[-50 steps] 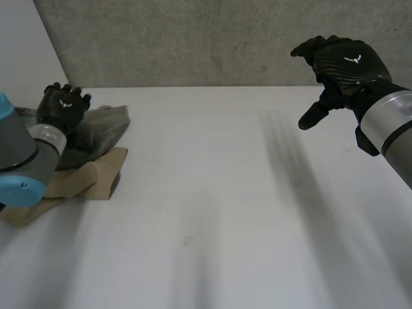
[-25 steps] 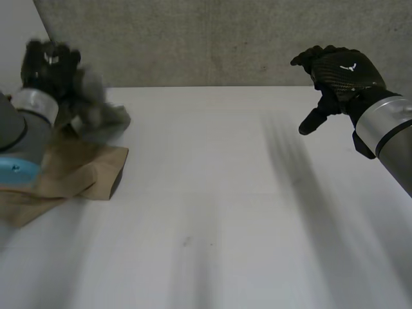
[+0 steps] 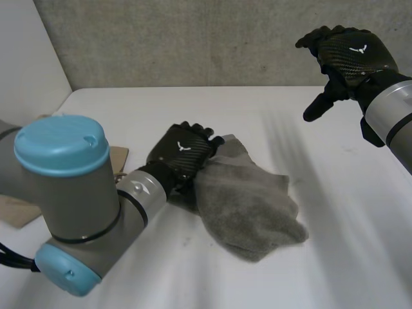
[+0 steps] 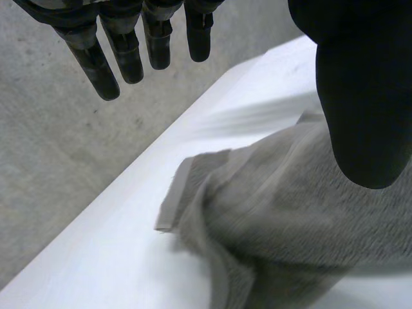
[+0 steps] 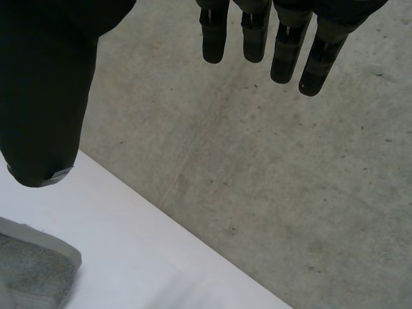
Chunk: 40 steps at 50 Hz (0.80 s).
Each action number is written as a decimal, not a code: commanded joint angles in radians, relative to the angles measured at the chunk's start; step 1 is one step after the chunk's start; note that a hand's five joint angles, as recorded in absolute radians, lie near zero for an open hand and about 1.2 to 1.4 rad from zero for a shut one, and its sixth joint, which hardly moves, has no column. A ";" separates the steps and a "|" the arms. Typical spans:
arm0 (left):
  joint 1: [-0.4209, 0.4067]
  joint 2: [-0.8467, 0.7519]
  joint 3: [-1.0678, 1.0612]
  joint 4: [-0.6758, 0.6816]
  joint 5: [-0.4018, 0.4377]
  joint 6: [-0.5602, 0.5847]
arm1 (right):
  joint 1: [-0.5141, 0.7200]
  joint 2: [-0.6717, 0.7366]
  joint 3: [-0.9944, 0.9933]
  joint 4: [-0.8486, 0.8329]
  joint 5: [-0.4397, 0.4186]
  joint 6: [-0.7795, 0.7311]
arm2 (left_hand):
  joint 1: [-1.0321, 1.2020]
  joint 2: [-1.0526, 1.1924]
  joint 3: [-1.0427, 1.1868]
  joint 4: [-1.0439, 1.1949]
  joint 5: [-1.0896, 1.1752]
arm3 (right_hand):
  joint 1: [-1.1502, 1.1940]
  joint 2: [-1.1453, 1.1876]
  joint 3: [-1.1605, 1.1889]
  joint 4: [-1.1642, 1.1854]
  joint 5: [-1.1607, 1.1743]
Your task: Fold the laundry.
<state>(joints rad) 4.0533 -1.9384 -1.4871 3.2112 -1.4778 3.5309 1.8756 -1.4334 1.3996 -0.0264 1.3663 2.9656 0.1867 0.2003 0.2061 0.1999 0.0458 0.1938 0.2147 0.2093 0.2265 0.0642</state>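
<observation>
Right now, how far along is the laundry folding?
Done: the grey towel lies in the middle of the table, apart from the tan cloth. In hand: the left hand sits at the towel's edge, fingers straight, gripping nothing; the right hand hangs raised and open. Left: the towel is rumpled, with no fold made yet.
</observation>
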 commanded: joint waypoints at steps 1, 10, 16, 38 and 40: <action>0.079 0.015 0.019 -0.005 -0.006 -0.004 | 0.008 0.019 -0.027 0.098 -0.027 -0.103 | -0.012 -0.026 -0.032 -0.025 -0.046 | -0.019 -0.040 -0.035 -0.052 -0.064; 0.073 -0.076 0.034 0.030 0.004 -0.027 | 0.022 0.145 -0.036 0.330 -0.039 -0.457 | -0.003 -0.016 -0.022 -0.016 -0.036 | -0.019 -0.040 -0.035 -0.052 -0.064; 0.072 -0.190 0.100 0.085 0.004 -0.021 | 0.034 0.171 0.036 0.324 -0.049 -0.376 | 0.039 0.025 0.019 0.025 0.005 | -0.019 -0.040 -0.035 -0.052 -0.064; 0.072 -0.389 0.225 0.108 -0.012 0.079 | 0.034 0.229 0.257 0.131 -0.052 -0.275 | 1.092 1.078 1.072 1.078 1.058 | 1.034 1.013 1.019 1.002 0.989; 0.069 -0.363 0.220 0.108 -0.019 0.079 | 0.028 0.229 0.242 0.125 -0.049 -0.275 | 1.209 1.196 1.190 1.196 1.176 | 1.202 1.182 1.187 1.170 1.158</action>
<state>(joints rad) 4.1248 -2.3339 -1.2632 3.3229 -1.4857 3.6104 1.9095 -1.2370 1.6653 0.1105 1.3135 2.6957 0.9576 0.9434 0.9301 0.9335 0.7522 0.6230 0.7016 0.6976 0.6964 0.5007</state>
